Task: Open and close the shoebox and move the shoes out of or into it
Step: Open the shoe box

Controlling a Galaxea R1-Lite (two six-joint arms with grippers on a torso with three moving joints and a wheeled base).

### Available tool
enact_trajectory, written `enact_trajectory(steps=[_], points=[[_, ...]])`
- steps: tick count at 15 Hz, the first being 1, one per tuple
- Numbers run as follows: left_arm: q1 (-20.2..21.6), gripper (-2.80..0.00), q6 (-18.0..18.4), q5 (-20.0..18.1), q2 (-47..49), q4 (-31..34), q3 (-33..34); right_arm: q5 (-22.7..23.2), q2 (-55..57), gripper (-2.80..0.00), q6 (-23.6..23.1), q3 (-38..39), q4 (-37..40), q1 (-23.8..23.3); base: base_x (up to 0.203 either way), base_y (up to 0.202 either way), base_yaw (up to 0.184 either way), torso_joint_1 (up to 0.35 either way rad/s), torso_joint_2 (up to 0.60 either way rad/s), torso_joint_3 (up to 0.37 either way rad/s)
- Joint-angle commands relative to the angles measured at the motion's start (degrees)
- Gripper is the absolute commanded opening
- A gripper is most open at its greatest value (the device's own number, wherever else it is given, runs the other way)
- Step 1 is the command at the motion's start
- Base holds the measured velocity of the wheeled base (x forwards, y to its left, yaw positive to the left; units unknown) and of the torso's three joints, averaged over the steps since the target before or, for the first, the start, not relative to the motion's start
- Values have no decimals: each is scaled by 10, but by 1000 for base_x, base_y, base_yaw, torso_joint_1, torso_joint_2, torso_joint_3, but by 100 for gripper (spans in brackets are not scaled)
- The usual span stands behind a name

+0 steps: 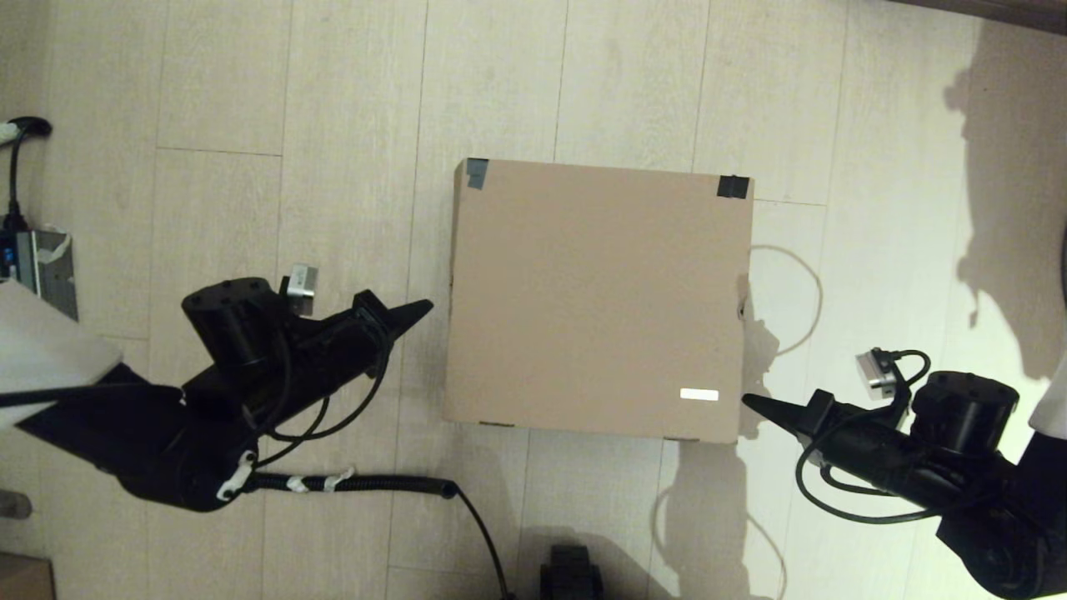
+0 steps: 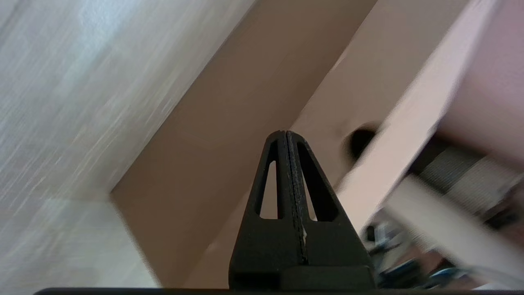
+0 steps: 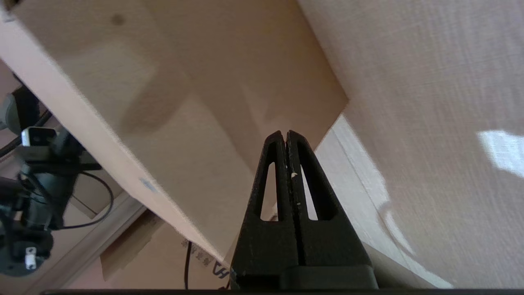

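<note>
The brown cardboard shoebox (image 1: 596, 300) sits on the floor in the middle of the head view with its lid flat and closed. Black tape marks its two far corners and a small white label (image 1: 698, 394) lies near its front right corner. The shoes are hidden. My left gripper (image 1: 425, 307) is shut with nothing in it, its tip a short way off the box's left side (image 2: 229, 123). My right gripper (image 1: 748, 401) is shut and empty, its tip close beside the box's right side (image 3: 196, 135) near the front corner.
The box stands on pale wood-plank flooring (image 1: 350, 125). A cable's thin shadow loops on the floor right of the box. A black cable (image 1: 475, 517) runs across the floor in front of my left arm. A grey device (image 1: 37, 262) and a plug sit at the far left.
</note>
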Motion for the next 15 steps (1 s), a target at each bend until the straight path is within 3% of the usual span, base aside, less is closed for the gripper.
enact_trajectory(steps=[1, 2, 15], points=[[-4, -280, 26, -1, 37, -6, -1, 2, 6, -280, 2, -2, -5, 0, 0, 0, 0, 0, 0, 0], [-4, -280, 39, -1, 46, -7, -8, 2, 7, -280, 2, -3, -5, 0, 0, 0, 0, 0, 0, 0], [-33, -280, 40, 0, 60, -8, -22, 14, 3, -280, 8, -11, -5, 6, 0, 0, 0, 0, 0, 0]])
